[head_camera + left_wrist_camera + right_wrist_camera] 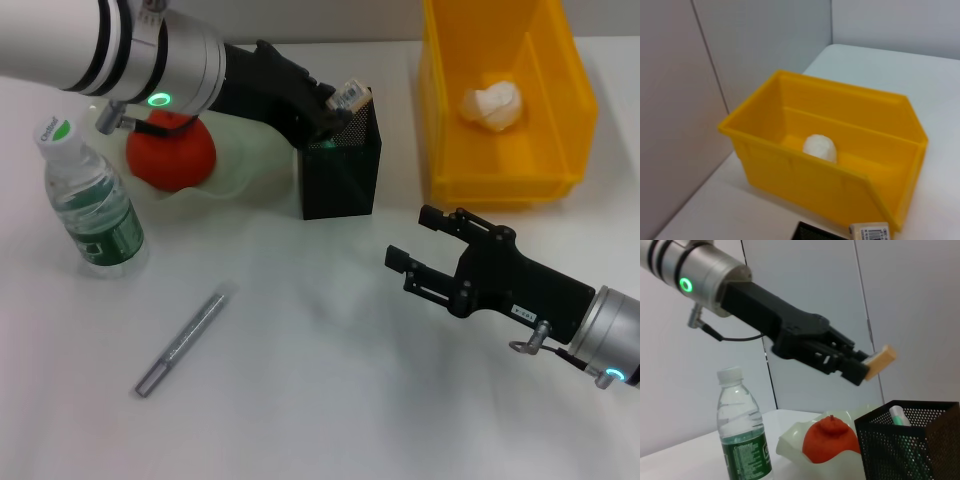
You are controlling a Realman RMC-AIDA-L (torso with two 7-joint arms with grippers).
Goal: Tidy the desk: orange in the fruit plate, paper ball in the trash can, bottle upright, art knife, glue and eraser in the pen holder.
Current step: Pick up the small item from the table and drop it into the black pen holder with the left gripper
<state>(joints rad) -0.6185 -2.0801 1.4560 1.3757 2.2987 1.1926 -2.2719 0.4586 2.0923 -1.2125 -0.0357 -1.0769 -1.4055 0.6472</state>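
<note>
Black-fingered, your left gripper (338, 105) pinches the eraser (352, 96) (barcode label, digits unreadable) just above the pen holder (340, 170); your right gripper (420, 245) hovers with fingers spread, holding nothing.

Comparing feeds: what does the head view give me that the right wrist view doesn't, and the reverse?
Head only: the art knife lying on the table, the yellow bin holding the paper ball, and the right gripper, open, near the table.
Right wrist only: the glue standing inside the pen holder.
Both: the left gripper holding the eraser above the pen holder, the upright bottle, and the orange on its plate.
</note>
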